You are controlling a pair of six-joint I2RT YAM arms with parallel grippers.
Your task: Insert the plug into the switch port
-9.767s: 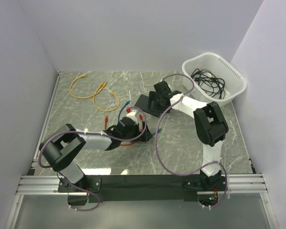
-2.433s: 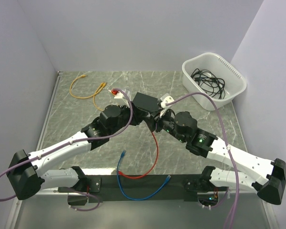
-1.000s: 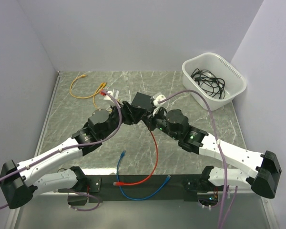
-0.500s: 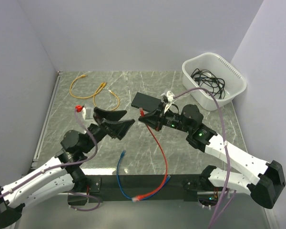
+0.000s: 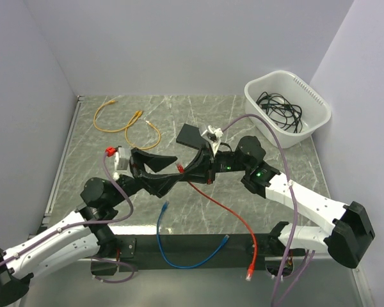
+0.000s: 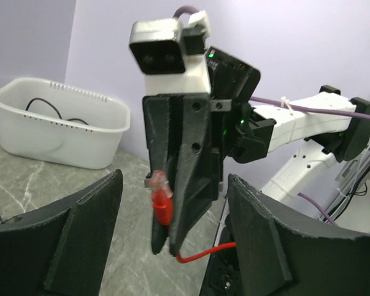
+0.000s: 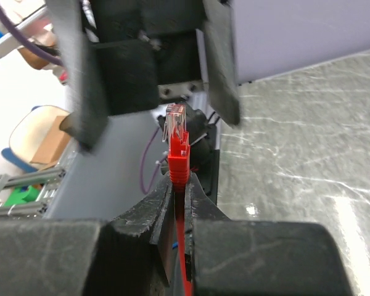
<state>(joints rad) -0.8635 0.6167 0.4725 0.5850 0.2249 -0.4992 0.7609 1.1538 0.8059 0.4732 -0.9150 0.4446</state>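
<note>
Top external view, centre of frame: pinching the plug (image 5: 180,166) of the red cable (image 5: 225,209) in the right gripper (image 5: 187,170), fingers pressed together on the red boot, and holding it raised above the worktop (image 5: 89,153). Spreading the left gripper (image 5: 173,171) wide just left of centre, one finger lying on each side of the right gripper's tip and standing apart from it. Leaving the switch (image 5: 193,135) lying flat on the worktop just above centre, apart from both grippers, with the white tub (image 5: 315,102) of black cords sitting at upper right. Trailing the red cable down toward lower right, its other end hanging past the worktop's near edge. Showing also a blue cable (image 5: 179,258) looping at bottom centre and two yellow cables (image 5: 125,121) lying at upper left.

Left wrist view: looking between two spread black fingers (image 6: 86,240) at the right gripper hanging mid-frame, the plug clamped at its left edge, clear tip pointing up.

Right wrist view: gripping the red boot at centre, the clear tip rising from the closed fingers (image 7: 142,228) toward the blurred left gripper above.
</note>
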